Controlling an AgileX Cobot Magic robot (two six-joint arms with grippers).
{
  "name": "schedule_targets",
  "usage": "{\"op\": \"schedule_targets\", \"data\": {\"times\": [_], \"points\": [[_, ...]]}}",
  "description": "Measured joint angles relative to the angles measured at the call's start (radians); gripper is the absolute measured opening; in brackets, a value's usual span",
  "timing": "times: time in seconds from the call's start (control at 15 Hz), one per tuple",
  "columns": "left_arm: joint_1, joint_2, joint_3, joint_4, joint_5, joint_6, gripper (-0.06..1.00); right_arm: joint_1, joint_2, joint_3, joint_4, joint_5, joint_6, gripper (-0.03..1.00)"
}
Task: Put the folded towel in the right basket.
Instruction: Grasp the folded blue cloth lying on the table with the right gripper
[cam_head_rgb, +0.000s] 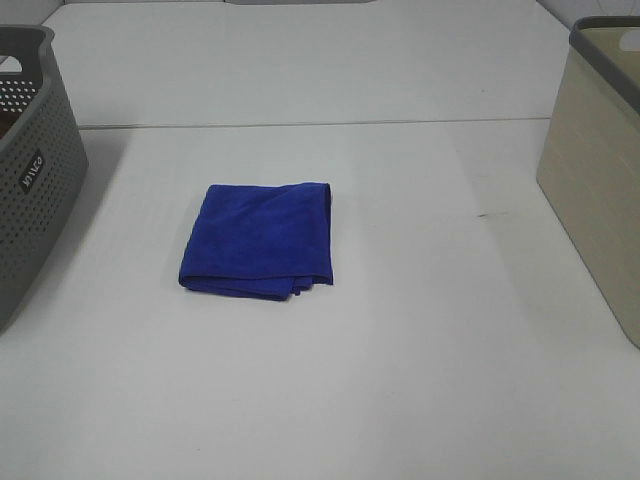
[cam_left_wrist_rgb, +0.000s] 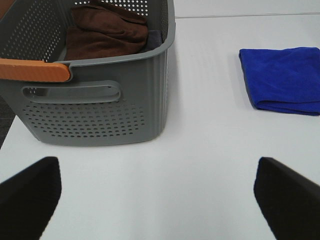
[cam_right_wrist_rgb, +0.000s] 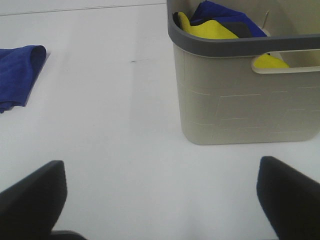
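Observation:
A folded blue towel (cam_head_rgb: 258, 238) lies flat on the white table (cam_head_rgb: 400, 380) near its middle. It also shows in the left wrist view (cam_left_wrist_rgb: 282, 79) and at the edge of the right wrist view (cam_right_wrist_rgb: 17, 75). The right basket (cam_head_rgb: 598, 160) is beige with a grey rim and stands at the right edge; in the right wrist view (cam_right_wrist_rgb: 240, 107) it holds yellow and blue cloths. My left gripper (cam_left_wrist_rgb: 157, 200) is open and empty, well short of the towel. My right gripper (cam_right_wrist_rgb: 160, 200) is open and empty, in front of the beige basket. Neither arm shows in the exterior view.
A grey perforated basket (cam_head_rgb: 30, 170) stands at the left edge; in the left wrist view (cam_left_wrist_rgb: 95, 100) it holds brown cloths (cam_left_wrist_rgb: 107, 32) and has an orange handle (cam_left_wrist_rgb: 32, 70). A seam (cam_head_rgb: 300, 125) crosses the table behind the towel.

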Motion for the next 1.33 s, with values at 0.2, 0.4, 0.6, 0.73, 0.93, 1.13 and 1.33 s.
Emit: {"op": "schedule_targets", "data": {"times": [0.2,0.4,0.6,0.73,0.93,1.13,1.33], "points": [[0.000,0.000,0.000,0.000,0.000,0.000,0.97,0.000,0.000,0.000,0.000,0.000,0.000,0.98],[0.000,0.000,0.000,0.000,0.000,0.000,0.97,0.000,0.000,0.000,0.000,0.000,0.000,0.98],[0.000,0.000,0.000,0.000,0.000,0.000,0.97,0.000,0.000,0.000,0.000,0.000,0.000,0.98],[0.000,0.000,0.000,0.000,0.000,0.000,0.97,0.000,0.000,0.000,0.000,0.000,0.000,0.98],[0.000,0.000,0.000,0.000,0.000,0.000,0.97,0.000,0.000,0.000,0.000,0.000,0.000,0.98],[0.000,0.000,0.000,0.000,0.000,0.000,0.97,0.000,0.000,0.000,0.000,0.000,0.000,0.98],[0.000,0.000,0.000,-0.002,0.000,0.000,0.97,0.000,0.000,0.000,0.000,0.000,0.000,0.98]]}}
